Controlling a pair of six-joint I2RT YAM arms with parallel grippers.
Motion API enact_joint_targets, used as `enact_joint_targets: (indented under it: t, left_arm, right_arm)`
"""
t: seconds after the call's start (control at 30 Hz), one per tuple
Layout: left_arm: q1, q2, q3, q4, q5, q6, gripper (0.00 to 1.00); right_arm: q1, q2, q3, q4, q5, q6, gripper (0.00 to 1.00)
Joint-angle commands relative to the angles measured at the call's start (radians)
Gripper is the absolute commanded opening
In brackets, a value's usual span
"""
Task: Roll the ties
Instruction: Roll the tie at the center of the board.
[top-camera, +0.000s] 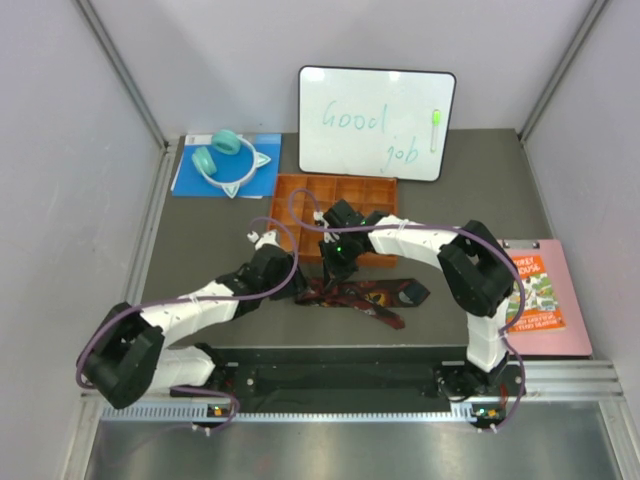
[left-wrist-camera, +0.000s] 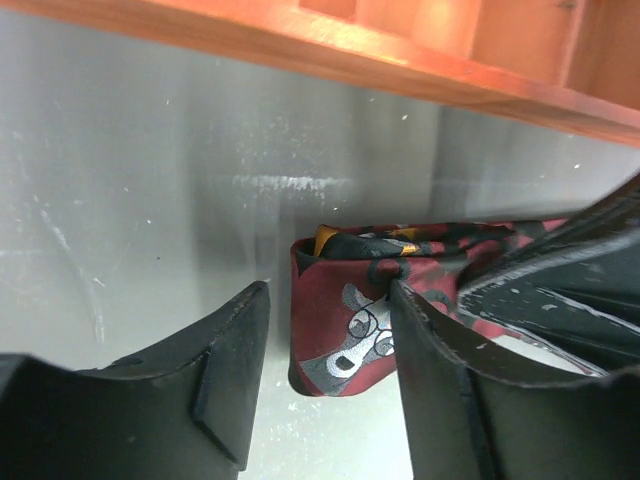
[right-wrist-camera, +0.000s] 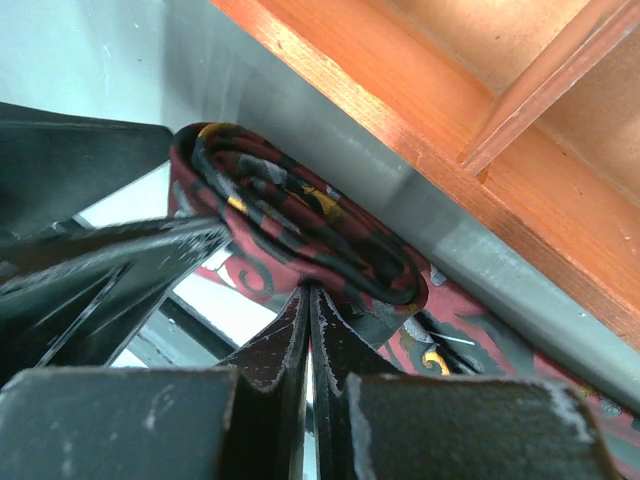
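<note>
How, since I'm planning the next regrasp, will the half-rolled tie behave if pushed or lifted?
Probably floppy: the tie lies limp and kinked on the table. The coil looks loose and flattened, so it may unwind once released. Pushed, it likely drags and deforms rather than rolls, its tail trailing near the tray.

Top view high above the near edge, looking down over the grey table (top-camera: 200, 240), both wrist views low, close, sharing the maroon-black patterned fabric tie (left-wrist-camera: 340, 330) (right-wrist-camera: 300, 225) and orange wooden tray (left-wrist-camera: 300, 50) (right-wrist-camera: 450, 150) wall.
</note>
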Motion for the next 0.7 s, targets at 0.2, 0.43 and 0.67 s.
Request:
enact_joint_targets:
  t: [0.2, 0.43, 0.67]
  left_arm:
    - [0.005, 0.074, -0.052, 0.117, 0.085, -0.038, 0.44]
    - [0.005, 0.08, -0.062, 0.135, 0.135, -0.055, 0.26]
    - [0.002, 0.047, -0.007, 0.019, 0.106, -0.03, 0.08]
  right_arm:
    - [-0.006, -0.002, -0.033, 0.017, 0.014, -0.007, 0.0]
    - [-0.006, 0.007, -0.046, 0.028, 0.013, 0.001, 0.0]
    - [-0.006, 0.006, -0.043, 0.017, 0.016, 0.001, 0.0]
